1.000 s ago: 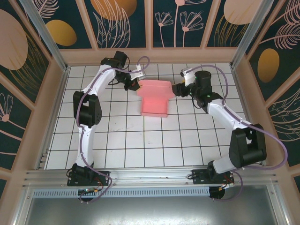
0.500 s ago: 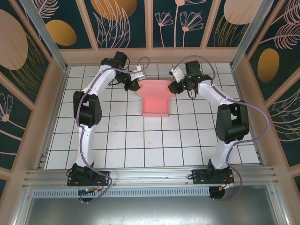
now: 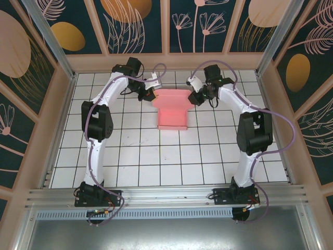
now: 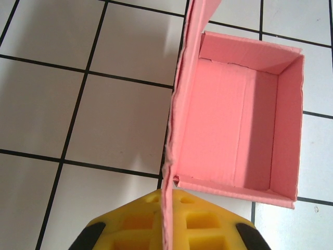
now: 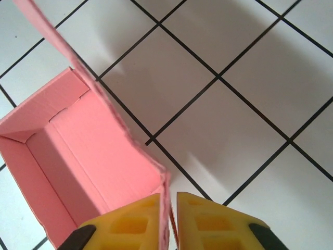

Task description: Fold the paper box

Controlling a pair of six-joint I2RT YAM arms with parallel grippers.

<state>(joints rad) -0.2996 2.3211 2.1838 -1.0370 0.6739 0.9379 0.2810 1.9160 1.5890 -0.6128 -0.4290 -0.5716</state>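
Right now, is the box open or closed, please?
Open: the box shows its bare pink floor, walls up, nothing over it.

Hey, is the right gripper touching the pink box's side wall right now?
Touching. In the right wrist view the right gripper has its yellow pads closing on the paper box at its raised side wall, with a gap still visible at the right pad.

2 white arms (image 3: 93, 161) w/ black joints (image 3: 98, 125), purple cables (image 3: 162, 66), yellow grid-holed tool pads (image 5: 136, 219).

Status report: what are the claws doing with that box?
Left gripper shut on paper box wall. Right gripper closing on other end of same wall. Box open. Nothing blocking.
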